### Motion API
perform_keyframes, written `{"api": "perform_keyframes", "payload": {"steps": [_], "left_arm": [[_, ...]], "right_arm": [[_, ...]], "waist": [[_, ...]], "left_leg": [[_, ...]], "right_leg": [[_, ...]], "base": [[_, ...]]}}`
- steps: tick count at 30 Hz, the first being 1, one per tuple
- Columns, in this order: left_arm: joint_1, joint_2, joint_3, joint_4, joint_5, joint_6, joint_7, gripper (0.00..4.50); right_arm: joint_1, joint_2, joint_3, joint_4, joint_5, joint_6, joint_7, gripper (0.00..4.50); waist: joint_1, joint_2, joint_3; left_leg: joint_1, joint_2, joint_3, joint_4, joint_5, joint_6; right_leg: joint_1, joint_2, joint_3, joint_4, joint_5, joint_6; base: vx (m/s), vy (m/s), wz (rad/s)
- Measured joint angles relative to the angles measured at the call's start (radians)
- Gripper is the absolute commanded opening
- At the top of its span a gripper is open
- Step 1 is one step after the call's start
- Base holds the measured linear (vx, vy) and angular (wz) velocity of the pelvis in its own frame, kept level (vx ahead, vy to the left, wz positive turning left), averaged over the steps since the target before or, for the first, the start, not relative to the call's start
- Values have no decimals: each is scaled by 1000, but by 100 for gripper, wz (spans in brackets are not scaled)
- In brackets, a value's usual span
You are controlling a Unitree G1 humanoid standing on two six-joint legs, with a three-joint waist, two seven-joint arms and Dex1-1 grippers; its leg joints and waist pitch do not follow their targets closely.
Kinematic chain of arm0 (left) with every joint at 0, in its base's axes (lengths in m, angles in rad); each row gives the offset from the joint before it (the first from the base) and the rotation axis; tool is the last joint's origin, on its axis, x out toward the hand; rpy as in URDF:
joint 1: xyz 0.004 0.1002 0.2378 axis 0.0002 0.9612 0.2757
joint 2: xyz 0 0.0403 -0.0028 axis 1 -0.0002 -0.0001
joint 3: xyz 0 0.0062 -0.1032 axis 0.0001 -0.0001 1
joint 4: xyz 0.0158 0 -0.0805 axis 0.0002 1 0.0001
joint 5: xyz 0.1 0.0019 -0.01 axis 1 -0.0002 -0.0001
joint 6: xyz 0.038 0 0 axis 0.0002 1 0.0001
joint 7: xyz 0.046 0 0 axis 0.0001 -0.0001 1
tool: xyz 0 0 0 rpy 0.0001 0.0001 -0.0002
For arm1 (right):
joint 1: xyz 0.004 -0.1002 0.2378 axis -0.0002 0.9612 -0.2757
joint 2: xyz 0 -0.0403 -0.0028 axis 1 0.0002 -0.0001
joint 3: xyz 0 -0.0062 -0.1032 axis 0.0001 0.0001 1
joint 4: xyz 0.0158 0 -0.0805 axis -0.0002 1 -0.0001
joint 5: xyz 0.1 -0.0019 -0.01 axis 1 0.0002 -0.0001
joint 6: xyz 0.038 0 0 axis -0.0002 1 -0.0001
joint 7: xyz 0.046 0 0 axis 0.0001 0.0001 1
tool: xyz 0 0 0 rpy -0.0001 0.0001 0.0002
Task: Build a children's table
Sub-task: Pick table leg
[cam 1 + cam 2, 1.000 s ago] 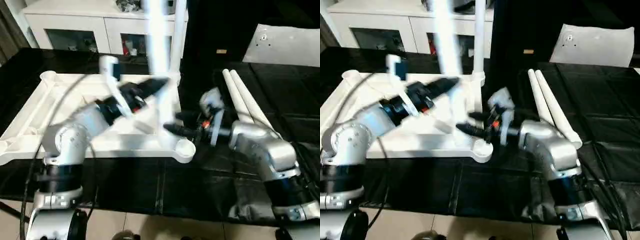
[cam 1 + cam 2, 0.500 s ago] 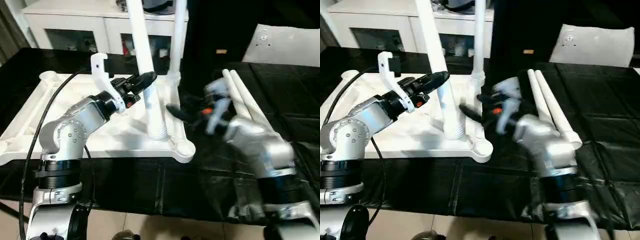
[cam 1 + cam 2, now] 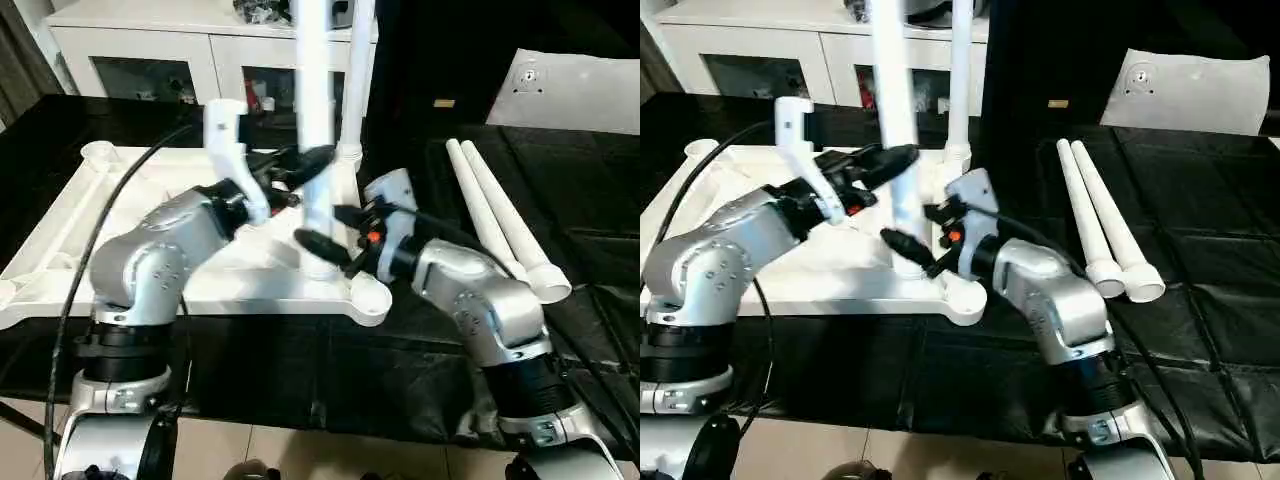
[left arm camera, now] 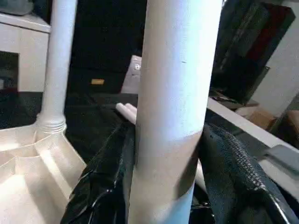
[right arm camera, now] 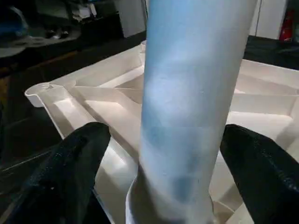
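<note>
Black sheeting covers the work table [image 3: 420, 350], and on it the white tabletop [image 3: 90, 250] lies upside down, ribbed underside up, with round sockets at its corners. One leg [image 3: 352, 90] already stands upright in the far corner socket on the robot's right side. A second leg [image 3: 316, 120] stands upright a little inside the near right corner, its lower end resting on the ribbed underside rather than in the empty near corner socket [image 3: 370, 297].

Left gripper [image 3: 305, 163]: its two black fingers are clamped on the second leg part-way up; the left wrist view shows a finger [image 4: 233, 168] pressed against either side of the tube.

Right gripper [image 3: 330, 230]: it reaches in from the right at the foot of the same leg, fingers spread wide on either side of it. The right wrist view shows the fingertips [image 5: 79, 154] standing clear of the tube, so no grip is made.

Two spare legs [image 3: 500, 220] lie side by side on the black cover, well to the right of the tabletop, wide ends toward the near edge.

Beyond the far edge of the work table stands a white cabinet [image 3: 170, 50] with glass doors. A white panel [image 3: 570, 90] sits at the far right.
</note>
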Motion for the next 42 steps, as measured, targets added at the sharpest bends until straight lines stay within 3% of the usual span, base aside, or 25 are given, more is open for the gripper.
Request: {"api": "perform_keyframes", "payload": {"steps": [3,11,16,30,42], "left_arm": [[0,6,-17,-10,10,0,-8,182],[0,19,-55,-47,13,6,-26,182],[0,33,-88,-67,26,8,-53,182],[0,43,-114,-83,33,9,-86,182],[-1,39,-98,-87,25,37,-79,182]], "right_arm": [[-1,-2,0,15,-2,6,1,420],[-2,-2,-3,32,15,25,24,367],[-3,1,-3,32,32,34,45,304],[-3,0,-15,37,51,68,66,199],[-3,18,-23,56,61,61,69,193]], "waist": [[0,0,0],[0,0,0],[0,0,0],[0,0,0],[0,-1,0]], "left_leg": [[0,0,0,0,0,0],[0,0,0,0,0,0],[0,0,0,0,0,0],[0,0,0,0,0,0],[0,0,0,0,0,0]], "right_leg": [[0,0,0,0,0,0],[0,0,0,0,0,0],[0,0,0,0,0,0],[0,0,0,0,0,0],[0,0,0,0,0,0]], "base": [[0,0,0],[0,0,0],[0,0,0],[0,0,0],[0,0,0]]}}
